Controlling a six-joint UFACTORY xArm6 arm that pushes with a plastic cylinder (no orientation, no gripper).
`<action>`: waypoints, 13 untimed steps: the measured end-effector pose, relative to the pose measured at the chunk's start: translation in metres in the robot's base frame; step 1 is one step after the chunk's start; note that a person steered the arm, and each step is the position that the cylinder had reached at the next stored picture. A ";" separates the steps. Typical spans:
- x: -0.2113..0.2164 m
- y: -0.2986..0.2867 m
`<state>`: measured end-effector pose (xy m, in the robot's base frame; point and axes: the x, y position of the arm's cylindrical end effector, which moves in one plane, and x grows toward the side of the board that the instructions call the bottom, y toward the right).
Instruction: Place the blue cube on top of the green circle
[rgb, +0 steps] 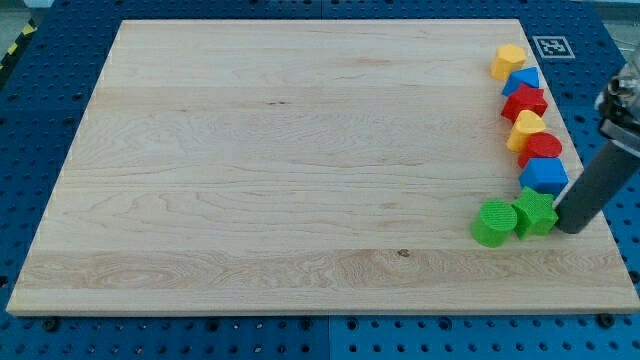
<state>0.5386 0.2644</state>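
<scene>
Cube (544, 176) above star block (535, 212), cylinder (493, 222) left of it

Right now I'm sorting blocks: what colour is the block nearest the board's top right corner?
Yellow-orange: the top block of the column, clearest in the camera view.

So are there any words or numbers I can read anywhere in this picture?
No words or numbers can be read anywhere.
The only sign is a black-and-white square marker on the blue table, past the board's top right corner; it is a pattern, not letters.
The blocks, such as the blue cube and green circle, carry no writing.
My tip has none either.
</scene>
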 end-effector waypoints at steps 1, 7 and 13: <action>-0.008 0.041; -0.052 -0.036; -0.085 -0.072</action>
<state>0.4536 0.1926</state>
